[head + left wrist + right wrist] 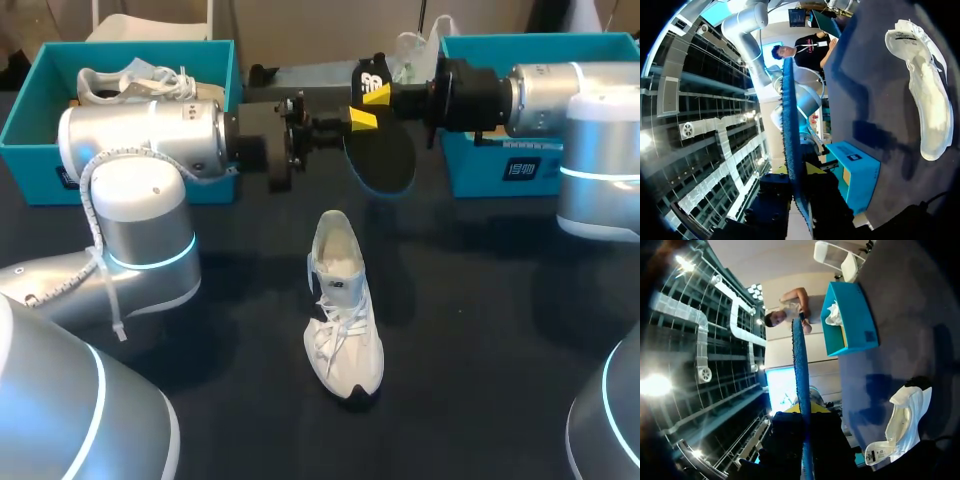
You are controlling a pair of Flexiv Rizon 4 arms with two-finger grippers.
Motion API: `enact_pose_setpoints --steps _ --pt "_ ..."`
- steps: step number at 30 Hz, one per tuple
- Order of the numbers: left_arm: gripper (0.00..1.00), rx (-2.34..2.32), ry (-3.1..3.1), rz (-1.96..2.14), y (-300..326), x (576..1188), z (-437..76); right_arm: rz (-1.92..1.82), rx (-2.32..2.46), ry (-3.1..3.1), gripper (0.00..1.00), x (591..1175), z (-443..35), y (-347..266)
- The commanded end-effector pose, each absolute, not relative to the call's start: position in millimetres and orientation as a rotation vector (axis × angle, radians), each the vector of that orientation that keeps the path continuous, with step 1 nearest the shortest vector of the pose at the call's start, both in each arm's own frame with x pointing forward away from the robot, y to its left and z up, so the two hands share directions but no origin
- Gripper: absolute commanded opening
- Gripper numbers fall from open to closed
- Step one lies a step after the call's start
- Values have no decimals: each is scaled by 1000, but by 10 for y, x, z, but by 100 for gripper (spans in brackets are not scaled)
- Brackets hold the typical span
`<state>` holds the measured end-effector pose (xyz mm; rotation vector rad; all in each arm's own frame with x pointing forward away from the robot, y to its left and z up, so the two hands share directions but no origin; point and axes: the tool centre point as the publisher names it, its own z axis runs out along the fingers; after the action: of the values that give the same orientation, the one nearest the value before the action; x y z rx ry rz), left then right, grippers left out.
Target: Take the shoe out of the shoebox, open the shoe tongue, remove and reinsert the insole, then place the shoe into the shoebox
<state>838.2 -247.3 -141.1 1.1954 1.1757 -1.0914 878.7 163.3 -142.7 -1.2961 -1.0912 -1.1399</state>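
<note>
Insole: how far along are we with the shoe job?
Done: the white sneaker is out of its box and lies on the table, and the insole is out of it. In hand: the insole is held above the table, apparently by both the left gripper and the right gripper. Left: reinserting the insole and putting the sneaker into a teal shoebox.

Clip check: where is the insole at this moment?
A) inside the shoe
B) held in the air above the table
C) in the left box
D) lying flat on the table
B: the insole hangs above the table, gripped in the right hand, clear of the shoe lying on the table.
</note>
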Motion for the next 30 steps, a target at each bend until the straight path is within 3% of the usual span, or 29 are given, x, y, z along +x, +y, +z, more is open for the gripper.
enact_pose_setpoints --steps 1,5,6,7,8,22,30 --pt "0 1194 1178 -1085 -2531 8382 -1415 -1141 -1300 -1091 0 8775 -1424 1640" --pt "0 1196 1178 -1086 -2545 8382 -1422 -1141 -1300 -1091 0 8775 -1424 1640" --pt "0 1196 1178 -1086 -2543 8381 -1425 -1141 -1300 -1091 20 8775 -1424 1640" --pt "0 1196 1178 -1087 -2535 8376 -1429 -1149 -1288 -1083 47 8772 -1424 1638" --pt "0 1196 1178 -1087 -2521 8371 -1430 -1162 -1288 -1079 100 8763 -1424 1636" --pt "0 1078 1419 -1177 -1819 8286 -1532 -1217 -1277 -1107 100 8572 -1366 1366" --pt "0 768 1655 -1621 -1602 8219 -1538 -1197 -1270 -1130 100 8542 -1367 1298"
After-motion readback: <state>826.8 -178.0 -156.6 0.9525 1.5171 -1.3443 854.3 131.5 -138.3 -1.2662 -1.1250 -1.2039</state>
